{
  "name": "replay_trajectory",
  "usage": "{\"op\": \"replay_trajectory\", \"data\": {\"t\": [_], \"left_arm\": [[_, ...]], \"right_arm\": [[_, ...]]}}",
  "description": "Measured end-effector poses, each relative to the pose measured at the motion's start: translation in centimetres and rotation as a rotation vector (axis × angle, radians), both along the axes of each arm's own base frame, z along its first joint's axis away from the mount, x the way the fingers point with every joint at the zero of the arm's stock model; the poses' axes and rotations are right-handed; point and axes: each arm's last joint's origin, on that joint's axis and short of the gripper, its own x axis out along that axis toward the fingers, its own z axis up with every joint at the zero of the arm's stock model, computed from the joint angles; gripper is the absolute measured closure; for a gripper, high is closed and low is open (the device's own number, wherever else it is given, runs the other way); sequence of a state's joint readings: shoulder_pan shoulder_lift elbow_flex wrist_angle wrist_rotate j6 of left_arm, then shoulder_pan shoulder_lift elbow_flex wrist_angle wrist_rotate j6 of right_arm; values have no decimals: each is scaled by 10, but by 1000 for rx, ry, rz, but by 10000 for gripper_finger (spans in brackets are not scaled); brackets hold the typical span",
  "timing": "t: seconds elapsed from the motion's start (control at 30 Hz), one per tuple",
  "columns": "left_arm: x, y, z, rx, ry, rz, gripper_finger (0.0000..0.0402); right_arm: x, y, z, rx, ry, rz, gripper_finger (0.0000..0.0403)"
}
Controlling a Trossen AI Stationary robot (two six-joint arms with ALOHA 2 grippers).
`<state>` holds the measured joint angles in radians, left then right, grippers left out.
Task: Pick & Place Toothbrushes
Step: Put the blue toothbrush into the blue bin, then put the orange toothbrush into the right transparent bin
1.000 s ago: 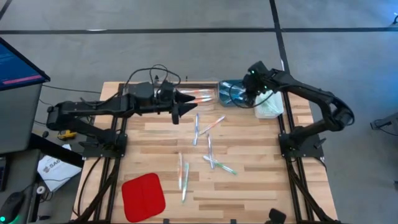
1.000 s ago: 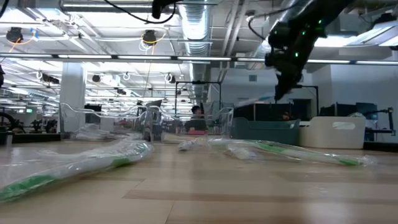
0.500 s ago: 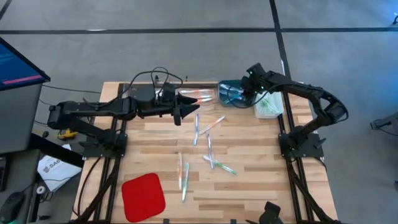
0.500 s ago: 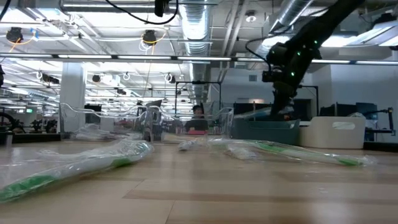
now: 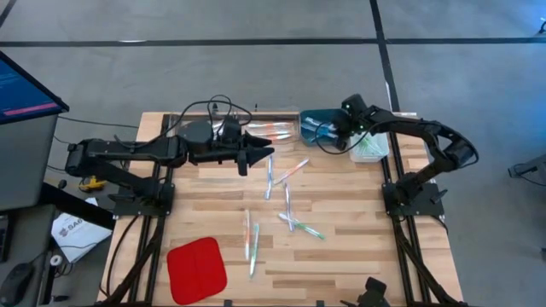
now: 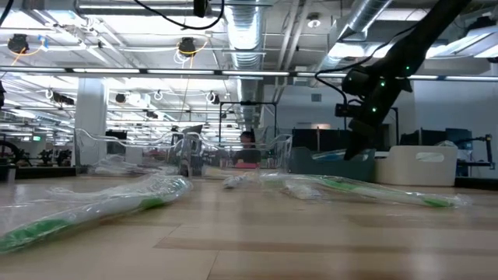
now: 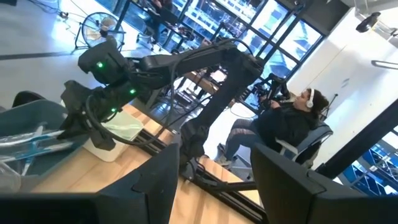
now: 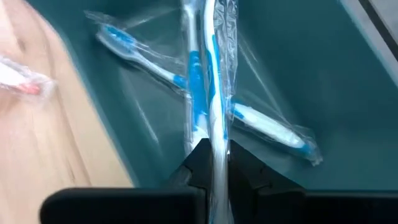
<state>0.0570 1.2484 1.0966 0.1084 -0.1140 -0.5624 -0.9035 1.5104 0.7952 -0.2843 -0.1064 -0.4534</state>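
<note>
The right tool (image 8: 211,163) is clamped on a wrapped blue toothbrush (image 8: 207,93), holding it inside the teal bin (image 8: 323,74) above two other wrapped blue toothbrushes (image 8: 186,81) lying on the bin floor. Risk: the loose wrapper may cling to the fingers on release, dragging the brush back out, or the long handle may catch the bin wall. The left tool (image 5: 260,156) hovers with its fingers apart near the clear bin (image 5: 275,130); loose toothbrushes (image 5: 288,206) lie mid-tabletop (image 5: 341,264).
</note>
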Motion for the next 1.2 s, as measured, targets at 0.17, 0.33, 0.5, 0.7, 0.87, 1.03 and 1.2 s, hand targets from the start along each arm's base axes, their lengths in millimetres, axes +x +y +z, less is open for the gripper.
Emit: {"op": "replay_trajectory", "data": {"t": [0.17, 0.33, 0.5, 0.7, 0.87, 1.03, 1.2], "left_arm": [[0, 0, 1, -1, -6, 8, 207], [0, 0, 1, -3, -6, 8, 207], [0, 0, 1, -3, -6, 7, 207], [0, 0, 1, -3, -6, 6, 207], [0, 0, 1, -2, -6, 6, 207], [0, 0, 1, 6, -7, 5, 207], [0, 0, 1, 7, -7, 1, 207]], "right_arm": [[0, 0, 0, -3, 1, 2, 381], [2, 1, 0, -2, 0, 5, 329], [5, 2, 0, -3, -12, 4, 270], [10, 1, 3, -83, -9, 38, 211], [13, -2, 11, -180, 95, -26, 174], [24, -6, 32, -231, 111, -40, 163], [41, -1, 62, -220, 106, -2, 167]]}}
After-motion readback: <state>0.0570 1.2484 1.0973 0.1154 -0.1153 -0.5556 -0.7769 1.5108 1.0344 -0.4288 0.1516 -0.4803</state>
